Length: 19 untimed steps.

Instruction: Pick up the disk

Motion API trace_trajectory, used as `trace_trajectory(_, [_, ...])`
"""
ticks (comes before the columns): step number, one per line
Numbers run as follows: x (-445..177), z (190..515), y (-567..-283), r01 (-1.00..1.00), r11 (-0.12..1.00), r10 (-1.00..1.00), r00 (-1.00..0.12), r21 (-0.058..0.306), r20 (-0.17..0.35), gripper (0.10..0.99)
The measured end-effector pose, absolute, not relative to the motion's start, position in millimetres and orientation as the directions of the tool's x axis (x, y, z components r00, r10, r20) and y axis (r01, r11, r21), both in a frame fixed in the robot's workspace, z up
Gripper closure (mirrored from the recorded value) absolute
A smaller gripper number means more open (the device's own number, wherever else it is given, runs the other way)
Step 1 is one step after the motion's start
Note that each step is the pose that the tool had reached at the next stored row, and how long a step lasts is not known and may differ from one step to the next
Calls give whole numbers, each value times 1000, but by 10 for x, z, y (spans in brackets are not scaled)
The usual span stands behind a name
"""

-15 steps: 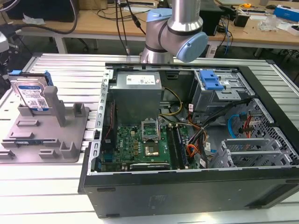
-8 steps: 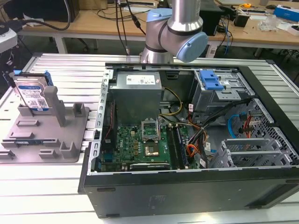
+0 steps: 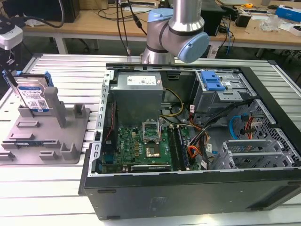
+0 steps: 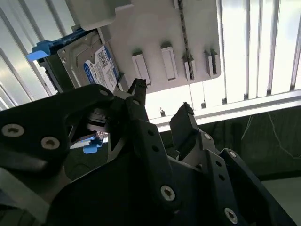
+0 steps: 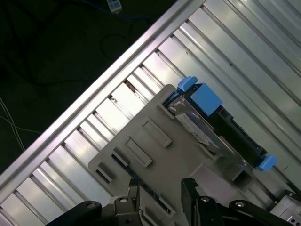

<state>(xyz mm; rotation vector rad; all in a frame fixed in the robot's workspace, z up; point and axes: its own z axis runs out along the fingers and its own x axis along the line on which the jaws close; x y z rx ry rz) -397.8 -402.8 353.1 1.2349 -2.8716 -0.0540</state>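
1. Slatted aluminium work table (image 3: pixel 70 70): carries all items listed below.
2. Open black metal computer case (image 3: pixel 188 197): lies on its side, covering the table from its middle to the edge at the exterior view's right. Inside it are a grey box-shaped power supply (image 3: pixel 136 94), a green circuit board (image 3: pixel 141 146) and a blue-latched metal drive cage (image 3: pixel 216 87).
3. Silver-and-blue robot arm (image 3: pixel 176 28): its base stands at the table's far edge, behind the case.
4. Flat grey plastic holder with upright posts (image 3: pixel 51 136): lies near the table edge at the exterior view's left, just beside the case. It is also seen in both wrist views (image 4: pixel 155 37) (image 5: pixel 160 160).
5. Silver-metal rectangular disk with white-and-blue label and blue plastic side rails (image 3: pixel 34 96): stands on edge in the holder's far corner, leaning slightly, next to a tall grey post (image 3: pixel 59 106). It also appears in both wrist views (image 4: pixel 89 61) (image 5: pixel 214 125).
6. Black two-finger gripper (image 4: pixel 162 100) (image 5: pixel 161 188): hangs above the holder. Its fingers (image 4: pixel 186 113) are spread with nothing between them. The disk sits off to one side of the fingers, not in contact with them.
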Motion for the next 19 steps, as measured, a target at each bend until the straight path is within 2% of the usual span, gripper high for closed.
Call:
trace_trajectory(3, [-3979,3530,-4028,-760,648,-761,-649,38,0,592])
trace_trajectory(4, [-3979,3531,-4028,-771,635,-772,-636,38,0,529])
trace_trajectory(19, [-3978,3528,-4028,-950,310,-951,-310,37,1,529])
